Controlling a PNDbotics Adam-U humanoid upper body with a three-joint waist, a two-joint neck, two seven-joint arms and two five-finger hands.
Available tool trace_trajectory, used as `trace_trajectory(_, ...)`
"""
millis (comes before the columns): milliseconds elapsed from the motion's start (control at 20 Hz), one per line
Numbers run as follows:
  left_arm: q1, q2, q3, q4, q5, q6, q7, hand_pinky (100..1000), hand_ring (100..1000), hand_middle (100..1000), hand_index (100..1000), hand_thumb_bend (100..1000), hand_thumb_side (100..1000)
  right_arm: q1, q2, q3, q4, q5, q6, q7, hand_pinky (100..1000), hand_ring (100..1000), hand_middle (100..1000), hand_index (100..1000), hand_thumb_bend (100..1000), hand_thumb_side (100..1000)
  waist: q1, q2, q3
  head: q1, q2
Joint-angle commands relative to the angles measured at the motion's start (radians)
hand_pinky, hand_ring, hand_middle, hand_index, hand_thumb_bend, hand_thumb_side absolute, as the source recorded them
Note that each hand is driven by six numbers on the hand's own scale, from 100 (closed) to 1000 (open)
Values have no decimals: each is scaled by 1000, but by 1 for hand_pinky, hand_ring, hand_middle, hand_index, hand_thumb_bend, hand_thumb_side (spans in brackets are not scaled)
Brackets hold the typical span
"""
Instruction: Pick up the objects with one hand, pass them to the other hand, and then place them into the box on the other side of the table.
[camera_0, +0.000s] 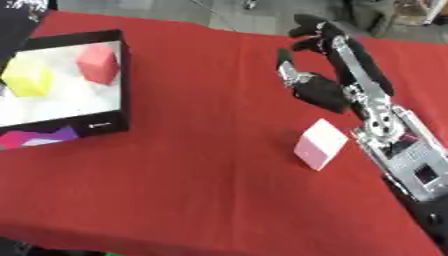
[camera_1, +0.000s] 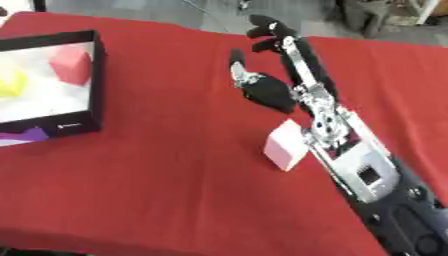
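A table (camera_0: 201, 165) covered in a red cloth carries everything. Near its left edge, toward the far side, lies a shallow box (camera_0: 122, 80) with black walls and a white floor, its front wall bearing a small pale label. A strip of purple and pink shows along the box's near side. Toward the right edge, about midway between the far and near sides, a pale pink cube (camera_0: 319, 144) stands directly on the cloth, turned so one corner faces the near edge. The cube and the box are well apart, with bare red cloth between them.
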Motion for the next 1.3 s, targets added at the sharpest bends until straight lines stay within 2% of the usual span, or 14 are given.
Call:
trace_trajectory(50,38,-35,32,-85,49,-31,48,794,558,739,732,143,754,-16,-97,0,-10,-16,40,42,927,806,800,918,188,320,9,-25,1,-23,-9)
trace_trajectory(150,74,-42,28,-118,81,-38,71,795,557,740,731,141,763,-15,-148,11,-30,-38,45,74,931,819,808,922,220,301,6,-26,2,-30,-9)
trace_trajectory(300,96,-41,27,-134,122,-35,91,795,556,738,730,138,770,-22,-225,32,-39,-45,18,121,935,839,820,924,272,259,0,-27,4,-38,-8)
trace_trajectory(450,104,-40,25,-141,138,-34,94,795,555,736,729,136,771,-30,-305,52,-24,-34,-29,170,939,857,830,924,313,209,-2,-26,9,-47,-9)
trace_trajectory(700,113,-51,27,-158,150,-40,96,794,553,734,726,134,772,-37,-441,51,-8,-25,-117,259,947,886,846,932,346,151,-2,-21,18,-60,-10)
trace_trajectory(950,122,-56,28,-174,153,-39,98,794,552,732,723,130,772,-33,-540,66,4,-18,-203,345,949,908,857,935,387,123,-3,-14,25,-70,-16)
trace_trajectory(1300,124,-53,29,-189,158,-34,104,794,552,729,720,124,770,9,-651,62,2,58,-296,463,949,932,869,928,475,100,-6,-3,31,-77,-29)
